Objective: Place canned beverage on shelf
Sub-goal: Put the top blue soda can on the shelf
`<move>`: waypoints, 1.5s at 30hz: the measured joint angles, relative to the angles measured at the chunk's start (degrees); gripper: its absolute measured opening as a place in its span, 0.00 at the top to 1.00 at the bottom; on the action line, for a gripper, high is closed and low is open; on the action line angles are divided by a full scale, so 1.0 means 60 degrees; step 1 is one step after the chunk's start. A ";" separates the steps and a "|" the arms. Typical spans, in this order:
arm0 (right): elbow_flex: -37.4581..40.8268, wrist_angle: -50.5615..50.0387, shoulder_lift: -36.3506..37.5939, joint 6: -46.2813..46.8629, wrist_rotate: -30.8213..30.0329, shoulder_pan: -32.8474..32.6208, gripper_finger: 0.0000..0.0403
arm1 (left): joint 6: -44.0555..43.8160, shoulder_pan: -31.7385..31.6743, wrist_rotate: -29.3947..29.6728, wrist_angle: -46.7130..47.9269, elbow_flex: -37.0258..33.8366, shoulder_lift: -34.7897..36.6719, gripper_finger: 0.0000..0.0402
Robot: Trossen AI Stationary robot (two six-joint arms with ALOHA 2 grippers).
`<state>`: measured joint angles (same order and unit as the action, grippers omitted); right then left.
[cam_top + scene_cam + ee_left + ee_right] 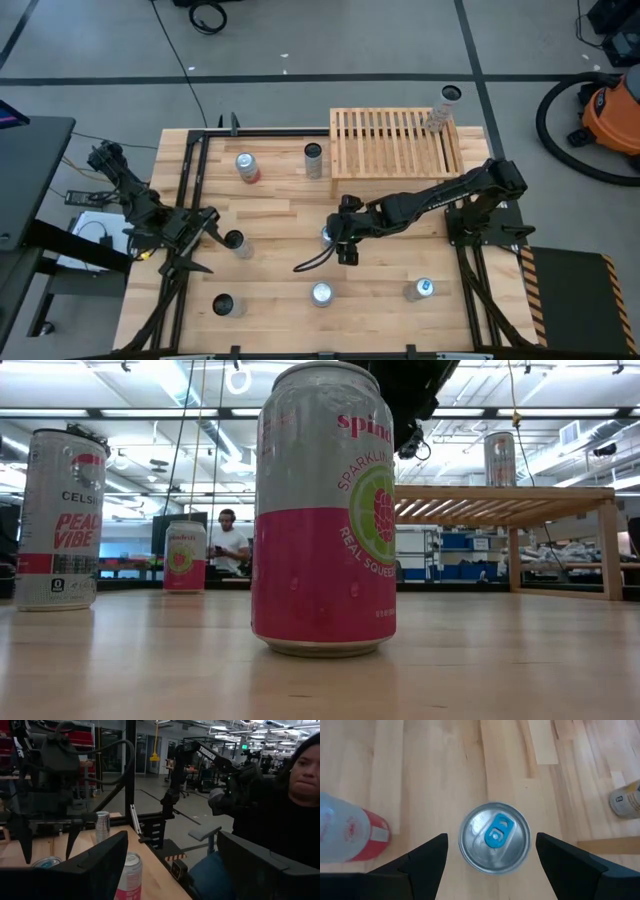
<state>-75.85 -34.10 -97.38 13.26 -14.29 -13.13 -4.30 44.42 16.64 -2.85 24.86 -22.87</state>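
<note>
The light-wood slatted shelf [395, 140] stands at the table's far right; one can [441, 108] stands on its far right corner. My right gripper [343, 238] is open and points down over a silver can with a blue tab [494, 837], which stands upright on the table. In the right wrist view its fingers [427, 857] stand on either side of the can top, clear of it. My left gripper [200, 232] is open and empty at the table's left, beside a dark-topped can [237, 243].
More cans stand on the table: two [246, 167] [314, 160] left of the shelf and three [225, 305] [321, 293] [420, 290] along the near edge. A person [295, 795] sits beyond the table's edge. An orange vacuum [610, 115] is on the floor.
</note>
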 joint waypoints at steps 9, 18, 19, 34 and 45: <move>0.0255 0.0514 0.0000 0.0326 0.0103 0.0000 0.23 | 0.0148 0.0000 0.0000 -0.0036 0.0000 0.0000 0.21; 0.0636 0.0855 0.0000 0.0371 -0.0145 0.0007 0.23 | 0.0183 0.0000 0.0000 -0.0042 0.0000 0.0000 0.21; 0.0665 0.0994 0.0000 0.0364 -0.0152 0.0011 0.23 | 0.0186 0.0000 0.0000 -0.0042 0.0000 0.0000 0.21; 0.0692 0.1100 -0.0282 0.0517 -0.0072 0.0135 0.25 | 0.0186 0.0000 0.0004 -0.0054 0.0000 0.0007 0.21; 0.0685 0.1112 -0.0255 0.0626 -0.0145 0.0138 0.39 | 0.0405 0.0000 0.0007 -0.0120 0.0000 0.0007 0.21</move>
<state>-71.75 -27.42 -98.91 17.02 -15.16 -12.29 -1.87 44.42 16.69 -3.57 24.86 -22.83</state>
